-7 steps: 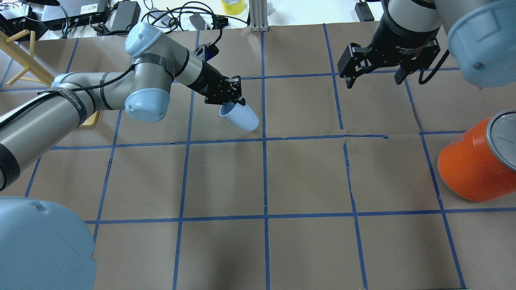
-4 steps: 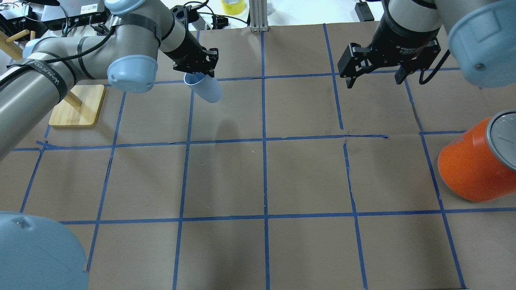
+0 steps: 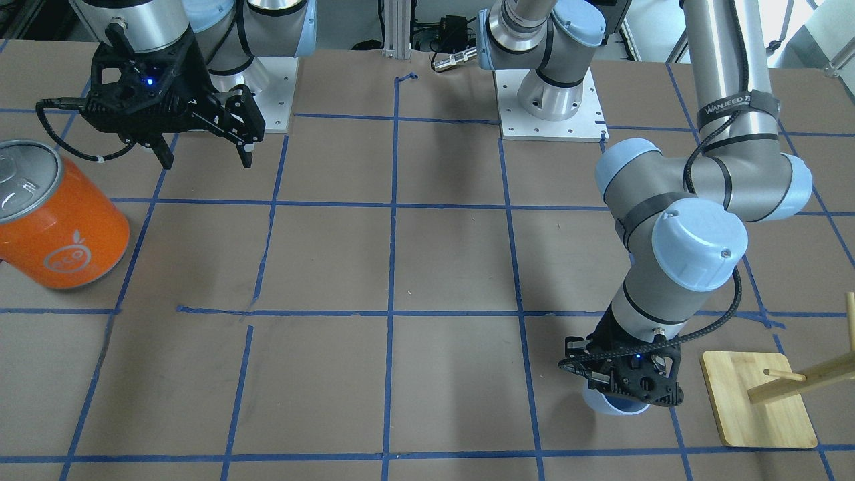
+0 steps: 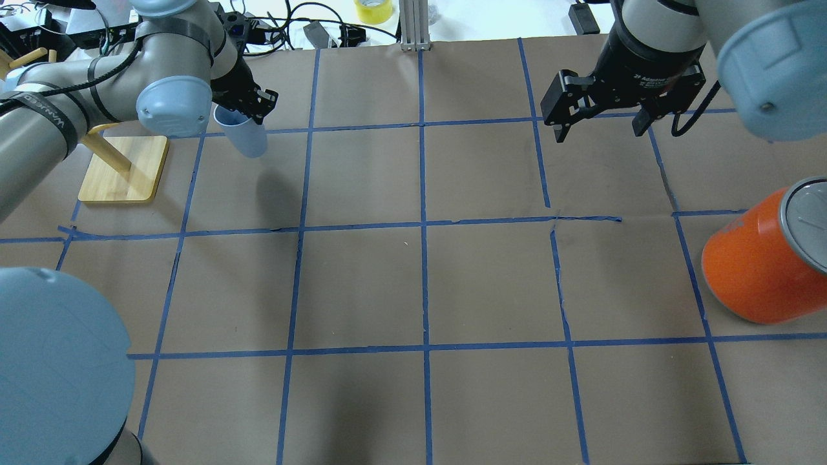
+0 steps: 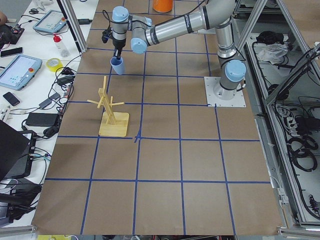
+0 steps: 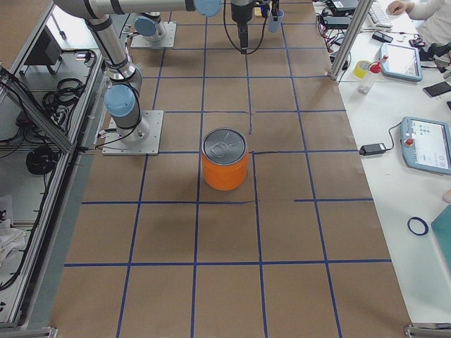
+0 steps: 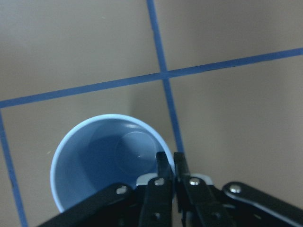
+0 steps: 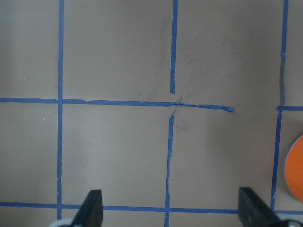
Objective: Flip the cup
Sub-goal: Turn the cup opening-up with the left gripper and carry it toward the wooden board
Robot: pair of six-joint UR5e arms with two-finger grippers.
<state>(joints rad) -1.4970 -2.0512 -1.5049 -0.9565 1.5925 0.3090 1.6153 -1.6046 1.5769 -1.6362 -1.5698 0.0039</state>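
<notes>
Left tool [image 4: 247, 111] pinched closed, pointing down — right tool [image 4: 601, 129] hangs, jaws wide.

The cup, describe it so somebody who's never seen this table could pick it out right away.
On the brown-papered table, look to the robot's far left, beside the wooden rack. There the left gripper pinches the rim of the cup, mouth up. It is small, pale blue and tapered, unlike the big orange can across the table.

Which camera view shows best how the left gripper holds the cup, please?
The left wrist view: the left gripper pinches the cup by its rim, open mouth facing the camera. Overhead shows mainly its side; the front view mostly hides it; side views show it tiny.
</notes>
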